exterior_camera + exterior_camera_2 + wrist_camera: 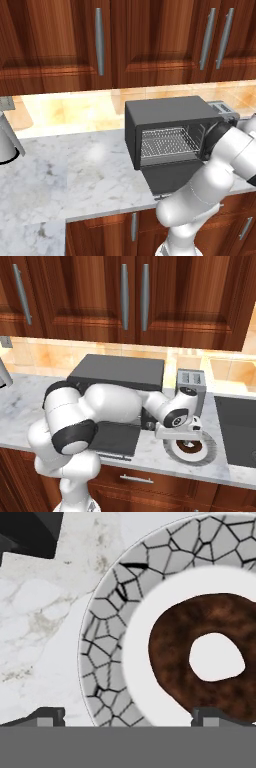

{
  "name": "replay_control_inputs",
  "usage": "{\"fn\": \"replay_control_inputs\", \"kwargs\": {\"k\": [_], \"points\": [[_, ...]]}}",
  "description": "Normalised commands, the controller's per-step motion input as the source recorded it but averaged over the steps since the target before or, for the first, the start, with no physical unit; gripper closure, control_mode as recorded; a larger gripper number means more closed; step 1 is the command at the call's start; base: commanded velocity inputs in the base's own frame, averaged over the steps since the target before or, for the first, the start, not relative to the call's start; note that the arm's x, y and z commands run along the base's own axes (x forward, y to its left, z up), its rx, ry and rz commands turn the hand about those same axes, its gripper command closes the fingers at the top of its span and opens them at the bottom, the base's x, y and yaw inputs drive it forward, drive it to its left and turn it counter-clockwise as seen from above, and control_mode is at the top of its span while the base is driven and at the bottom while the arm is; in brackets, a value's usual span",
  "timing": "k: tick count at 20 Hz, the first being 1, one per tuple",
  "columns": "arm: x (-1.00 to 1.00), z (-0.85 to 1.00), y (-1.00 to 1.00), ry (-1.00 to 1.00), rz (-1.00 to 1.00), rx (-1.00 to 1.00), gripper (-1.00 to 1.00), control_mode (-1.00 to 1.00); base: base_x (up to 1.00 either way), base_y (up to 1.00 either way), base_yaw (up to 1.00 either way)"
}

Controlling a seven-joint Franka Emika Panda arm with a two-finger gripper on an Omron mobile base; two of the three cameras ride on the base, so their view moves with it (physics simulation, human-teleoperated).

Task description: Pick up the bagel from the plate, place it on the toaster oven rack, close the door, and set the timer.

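hand camera close above plate (107, 662)

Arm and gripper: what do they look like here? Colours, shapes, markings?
The arm is glossy white, built of rounded tubular links with dark grey to black bands and caps at the joints. The gripper has a pale grey boxy hand. Its fingertips are small, dark and blocky with lighter grey faces. No cables or markings can be seen.

bagel (175, 647) on plate (107, 662), plate on counter (150, 453) right of oven (117, 373)
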Motion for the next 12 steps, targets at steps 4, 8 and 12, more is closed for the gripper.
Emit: {"fn": "replay_control_inputs", "kwargs": {"k": [4, 8, 12], "points": [[0.01, -0.04, 0.0, 0.0, 0.07, 0.0, -1.0, -1.0, 0.0, 0.0, 0.0], [0.01, -0.08, 0.0, 0.0, 0.07, 0.0, -1.0, -1.0, 0.0, 0.0, 0.0], [0.1, -0.1, 0.0, 0.0, 0.05, 0.0, -1.0, -1.0, 0.0, 0.0, 0.0]]}}
